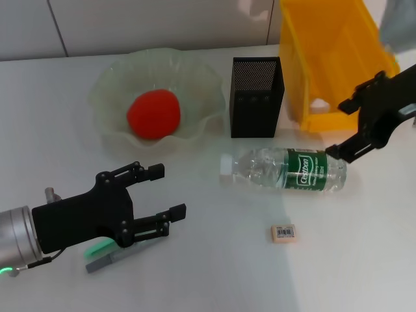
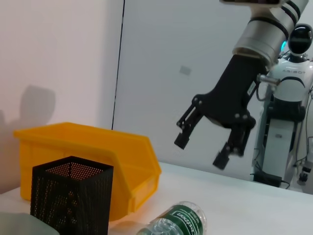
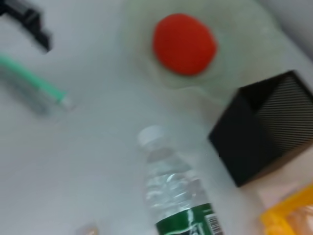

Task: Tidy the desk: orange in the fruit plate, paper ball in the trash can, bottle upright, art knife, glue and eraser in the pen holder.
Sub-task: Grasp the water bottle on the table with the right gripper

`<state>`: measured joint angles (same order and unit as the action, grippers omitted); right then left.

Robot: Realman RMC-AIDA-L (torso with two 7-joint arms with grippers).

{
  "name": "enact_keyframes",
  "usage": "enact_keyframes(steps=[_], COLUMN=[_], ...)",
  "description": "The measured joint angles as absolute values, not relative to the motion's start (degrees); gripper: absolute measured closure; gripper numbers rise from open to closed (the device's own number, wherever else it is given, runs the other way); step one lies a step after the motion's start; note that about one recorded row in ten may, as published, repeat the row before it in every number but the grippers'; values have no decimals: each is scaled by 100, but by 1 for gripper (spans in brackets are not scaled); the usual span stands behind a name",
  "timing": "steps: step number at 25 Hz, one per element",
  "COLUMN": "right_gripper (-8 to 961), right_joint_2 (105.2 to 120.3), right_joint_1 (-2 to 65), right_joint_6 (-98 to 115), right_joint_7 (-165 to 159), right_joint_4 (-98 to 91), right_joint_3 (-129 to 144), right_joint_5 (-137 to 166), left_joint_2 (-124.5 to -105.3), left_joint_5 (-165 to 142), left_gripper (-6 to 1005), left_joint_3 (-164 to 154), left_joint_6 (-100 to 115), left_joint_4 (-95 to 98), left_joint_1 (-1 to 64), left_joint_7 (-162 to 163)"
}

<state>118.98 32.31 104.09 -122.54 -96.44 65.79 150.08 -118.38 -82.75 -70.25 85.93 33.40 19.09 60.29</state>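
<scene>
The orange [image 1: 153, 114] lies in the pale-green fruit plate [image 1: 110, 78]. On the desk, the bottle [image 1: 286, 169] lies on its side with its cap toward the plate. My right gripper [image 1: 339, 128] hangs open above its base end, apart from it; the left wrist view shows this gripper [image 2: 200, 149] over the bottle [image 2: 178, 220]. The eraser [image 1: 283, 232] lies in front of the bottle. My left gripper [image 1: 168, 192] is open at the front left, just above the green-grey art knife [image 1: 107, 253]. The pen holder [image 1: 257, 97] stands upright. The paper ball is in the trash can; the glue is out of view.
The yellow trash can [image 1: 331, 58] stands at the back right, beside the pen holder. In the right wrist view the orange [image 3: 184, 43], the pen holder [image 3: 264, 125], the bottle [image 3: 176, 196] and the art knife [image 3: 34, 83] show from above.
</scene>
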Motion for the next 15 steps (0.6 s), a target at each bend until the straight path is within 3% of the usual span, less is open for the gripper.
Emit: enact_keyframes(steps=[15], right_gripper=[117], right_joint_2=[11927], right_joint_1=[3579], right_joint_6=[9251], right_joint_7=[-12293], right_joint_4=[-8219], right_joint_3=[7918], right_joint_5=[15530], left_joint_2=[-11839], left_joint_5=[-8302], left_gripper=[191], left_joint_3=[-7029], left_joint_6=[8569], left_joint_4=[3340], left_joint_1=[1907], left_joint_7=[6089])
